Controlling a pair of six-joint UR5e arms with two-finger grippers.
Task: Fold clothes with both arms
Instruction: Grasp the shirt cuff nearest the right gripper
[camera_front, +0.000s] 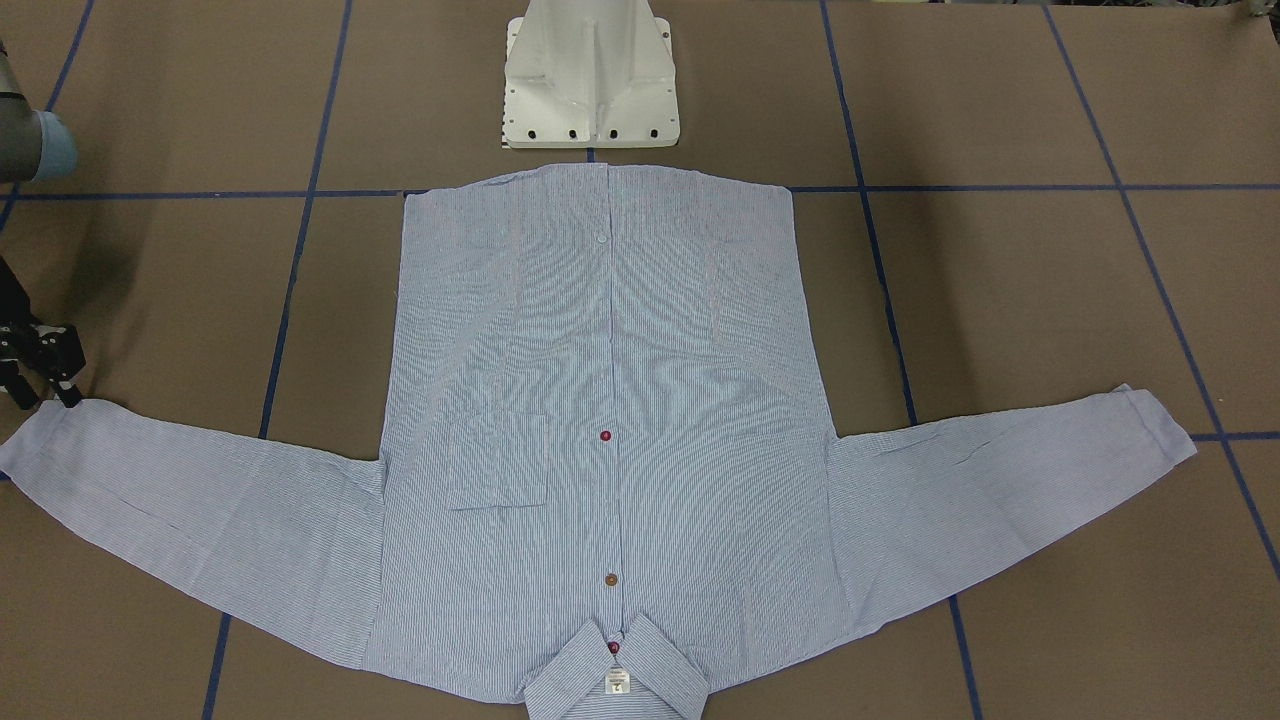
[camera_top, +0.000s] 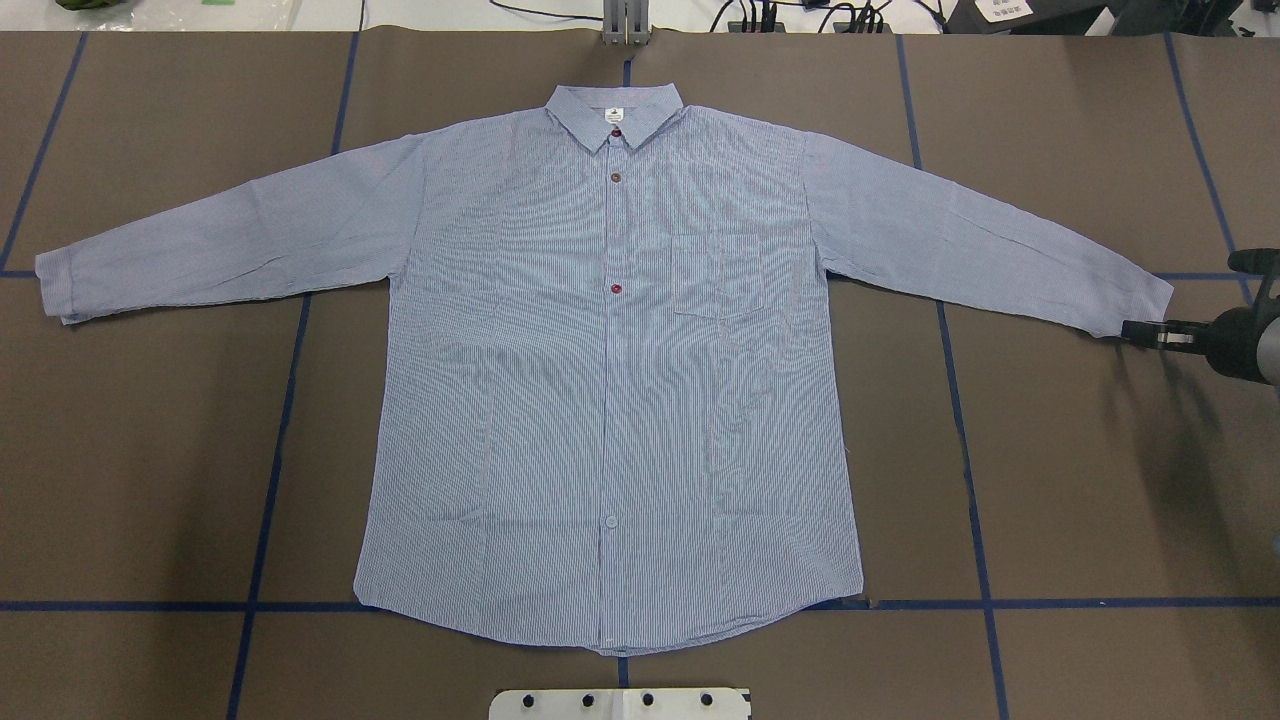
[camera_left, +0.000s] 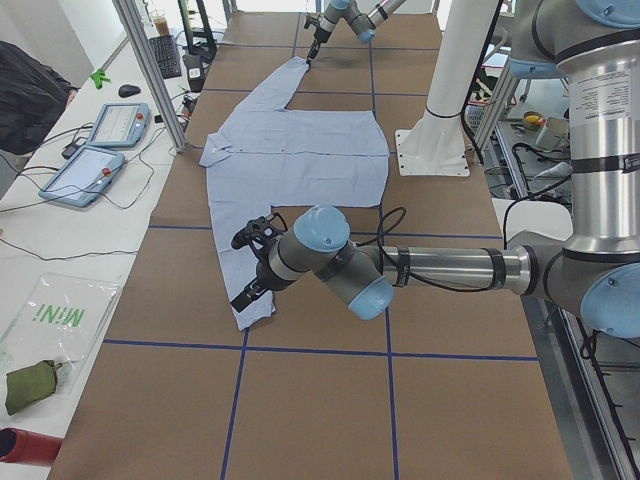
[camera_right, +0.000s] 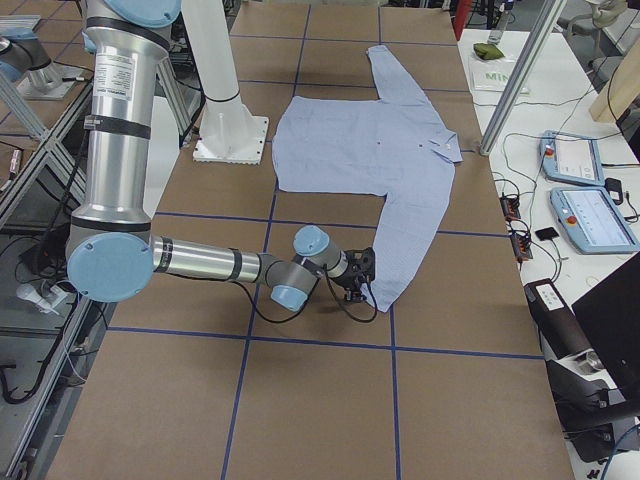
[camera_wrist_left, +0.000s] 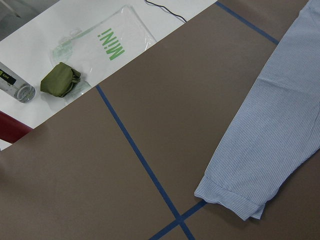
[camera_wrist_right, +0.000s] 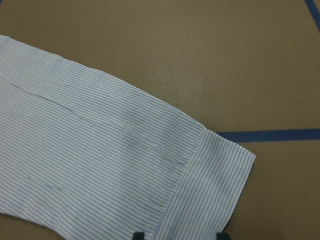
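Note:
The light blue striped shirt (camera_top: 610, 380) lies flat, front up, on the brown table, both sleeves spread out, collar on the far side from the robot. My right gripper (camera_top: 1135, 333) is low at the right cuff (camera_wrist_right: 215, 180). The right wrist view shows its two fingertips (camera_wrist_right: 138, 235) apart at the cuff's edge, open and holding nothing. My left gripper (camera_left: 250, 270) shows only in the exterior left view, hovering over the left cuff (camera_wrist_left: 230, 197). I cannot tell if it is open or shut.
The white pedestal base (camera_front: 590, 75) stands at the shirt's hem side. Blue tape lines (camera_top: 270, 450) cross the table. A side table with tablets (camera_left: 95, 165), a plastic bag (camera_wrist_left: 107, 40) and a green pouch (camera_wrist_left: 60, 80) lies beyond the collar edge.

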